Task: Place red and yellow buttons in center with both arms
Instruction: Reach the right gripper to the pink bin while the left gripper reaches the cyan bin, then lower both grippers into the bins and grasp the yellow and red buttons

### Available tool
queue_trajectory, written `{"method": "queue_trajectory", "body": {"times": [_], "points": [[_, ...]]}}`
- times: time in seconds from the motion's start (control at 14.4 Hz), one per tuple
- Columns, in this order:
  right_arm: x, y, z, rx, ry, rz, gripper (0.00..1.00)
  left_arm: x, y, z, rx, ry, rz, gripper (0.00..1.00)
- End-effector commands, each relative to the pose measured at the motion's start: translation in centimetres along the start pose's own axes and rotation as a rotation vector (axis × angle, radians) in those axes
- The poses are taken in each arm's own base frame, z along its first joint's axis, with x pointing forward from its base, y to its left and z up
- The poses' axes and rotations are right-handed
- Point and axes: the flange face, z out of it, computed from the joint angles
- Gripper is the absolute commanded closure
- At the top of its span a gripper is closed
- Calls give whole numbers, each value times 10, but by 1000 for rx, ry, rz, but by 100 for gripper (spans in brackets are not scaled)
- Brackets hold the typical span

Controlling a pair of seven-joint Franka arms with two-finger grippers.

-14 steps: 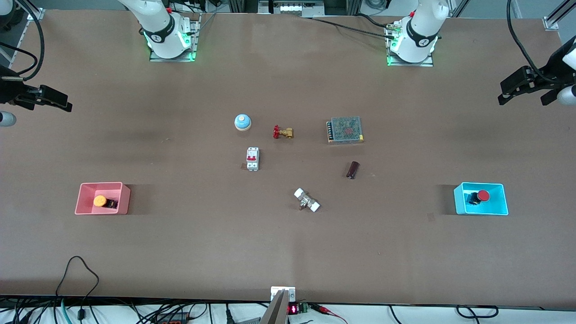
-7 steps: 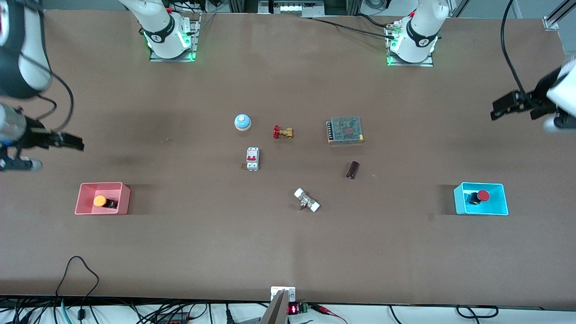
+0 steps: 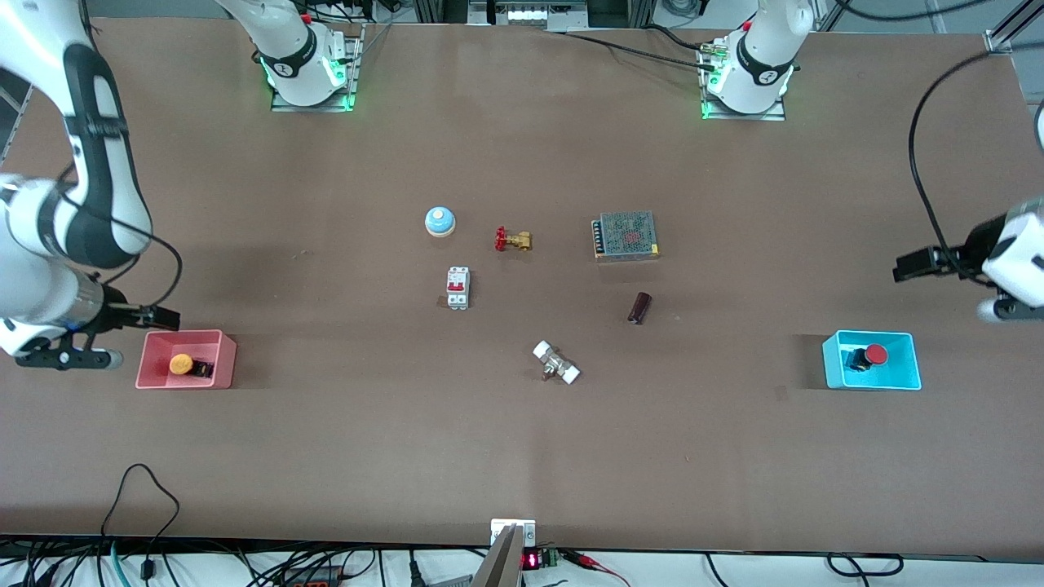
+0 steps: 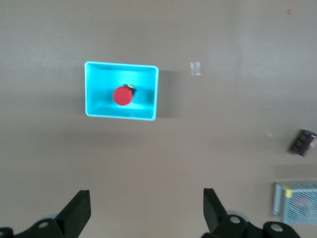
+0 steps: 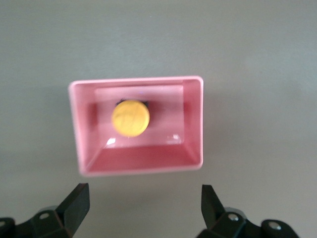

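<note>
Red button (image 3: 875, 354) and yellow button (image 3: 180, 363) sit in trays; both claws (image 4: 143, 210) (image 5: 143, 206) gape apart above.

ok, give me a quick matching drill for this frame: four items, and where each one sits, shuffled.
Items:
1. red button
2. yellow button
3. blue-domed bell
4. right pincer

Places:
A. in the pink tray
B. on the bare tabletop, beside the brass valve
C. in the cyan tray
D. open, in the air at the pink tray's edge

Pairs: 1-C, 2-A, 3-B, 4-D
</note>
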Motion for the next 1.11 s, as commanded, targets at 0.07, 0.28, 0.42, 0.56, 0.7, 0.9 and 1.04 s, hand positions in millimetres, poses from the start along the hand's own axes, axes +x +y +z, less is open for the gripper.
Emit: {"method": "queue_trajectory", "body": {"times": [0.07, 0.28, 0.42, 0.56, 0.7, 0.9, 1.04], "points": [[16, 0, 39, -7, 50, -51, 0, 33, -16, 57, 19, -1, 38, 0], [33, -7, 64, -14, 55, -63, 0, 53, -30, 110, 42, -13, 65, 0], [38, -9, 69, -17, 58, -68, 0, 64, -30, 142, 44, -7, 69, 0], [42, -10, 69, -15, 64, -63, 0, 71, -34, 170, 46, -6, 68, 0], [43, -12, 73, -13, 66, -66, 0, 75, -42, 192, 44, -12, 89, 0], [44, -13, 74, 11, 71, -50, 0, 83, -55, 204, 48, 17, 93, 0], [43, -11, 74, 17, 67, -45, 0, 83, -63, 216, 48, 14, 95, 0]]}}
